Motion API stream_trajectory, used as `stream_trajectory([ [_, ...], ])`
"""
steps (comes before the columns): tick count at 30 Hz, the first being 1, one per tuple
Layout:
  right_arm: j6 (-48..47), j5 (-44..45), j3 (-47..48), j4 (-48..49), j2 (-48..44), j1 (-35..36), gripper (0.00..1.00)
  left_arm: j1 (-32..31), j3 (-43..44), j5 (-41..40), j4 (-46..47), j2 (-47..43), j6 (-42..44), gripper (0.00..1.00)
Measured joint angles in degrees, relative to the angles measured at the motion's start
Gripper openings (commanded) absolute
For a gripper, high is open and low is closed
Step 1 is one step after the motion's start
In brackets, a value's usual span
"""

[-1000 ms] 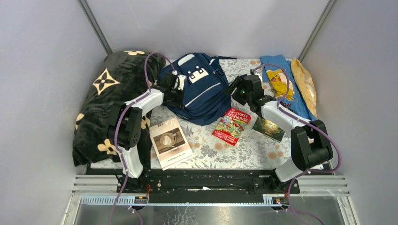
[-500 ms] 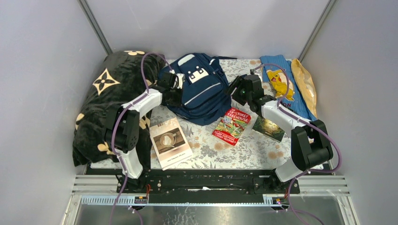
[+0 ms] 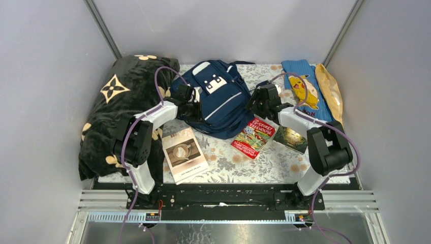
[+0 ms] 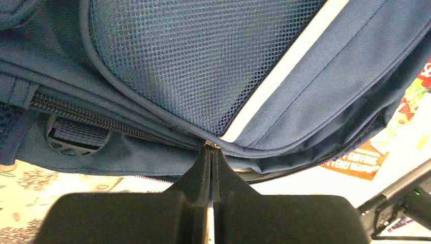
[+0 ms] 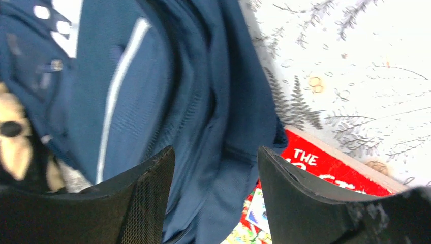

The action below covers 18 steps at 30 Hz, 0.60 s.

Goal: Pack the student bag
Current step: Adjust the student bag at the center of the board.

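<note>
The student bag (image 3: 219,101), a navy backpack with white stripes and patches, lies at the back middle of the table. My left gripper (image 3: 191,96) is at its left edge. In the left wrist view the gripper (image 4: 211,148) is shut, pinching a small metal zipper pull on the bag (image 4: 203,66) where the zipper line runs. My right gripper (image 3: 255,104) is open at the bag's right side. In the right wrist view the open gripper (image 5: 216,152) hovers over the bag's fabric (image 5: 167,101) with nothing between the jaws.
A red storybook (image 3: 253,136) lies just right of the bag's bottom, also in the right wrist view (image 5: 325,162). A cream book (image 3: 184,153) lies front left and a dark book (image 3: 290,137) under the right arm. A black flowered blanket (image 3: 119,101) lies left. A blue cartoon cloth (image 3: 305,91) lies back right.
My right gripper has moved down at the bag's right side. The bag has shifted slightly. The left gripper stays at the bag's left edge.
</note>
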Motion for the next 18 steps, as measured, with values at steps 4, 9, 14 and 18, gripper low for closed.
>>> stream_trajectory([
  [4, -2.43, -1.33, 2.32, -2.99, 5.7, -0.5, 0.59, -0.68, -0.33, 1.29, 0.11, -0.22, -2.12, 0.0],
  [9, -4.04, -5.14, 3.78, -2.03, 9.53, -1.18, 0.0, -1.16, -0.22, 1.42, 0.07, -0.22, -3.72, 0.0],
  [14, -2.08, -6.38, 3.43, -1.55, 10.03, -1.81, 0.0, -4.28, -0.35, 1.33, 0.22, -0.9, -5.53, 0.0],
  [18, -0.72, -6.23, 3.13, -1.27, 10.05, -1.9, 0.0, -8.85, -0.7, -0.68, 1.49, -2.27, -8.81, 0.0],
])
